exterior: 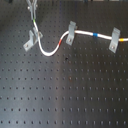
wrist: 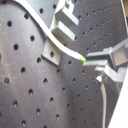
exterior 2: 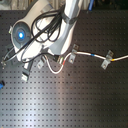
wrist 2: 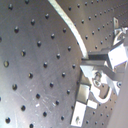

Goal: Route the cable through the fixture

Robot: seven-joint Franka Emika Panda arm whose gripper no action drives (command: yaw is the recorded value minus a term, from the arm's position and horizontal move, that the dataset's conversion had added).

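On the black perforated board (exterior: 65, 90) stand three grey clips: the fixture (exterior: 33, 39) at the first exterior view's left, a middle clip (exterior: 70, 33) and a far clip (exterior: 115, 40). One white cable (exterior: 50, 51) sags between them. The gripper (exterior: 33, 11), cropped there and arm-hidden in the second exterior view, has jaws clamped on the cable near its green band.

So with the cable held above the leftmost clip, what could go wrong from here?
The gripper holds the white cable near its green band, just above the leftmost clip; it could miss the notch. Pulling might also lift the cable from the middle clip or the right clip.
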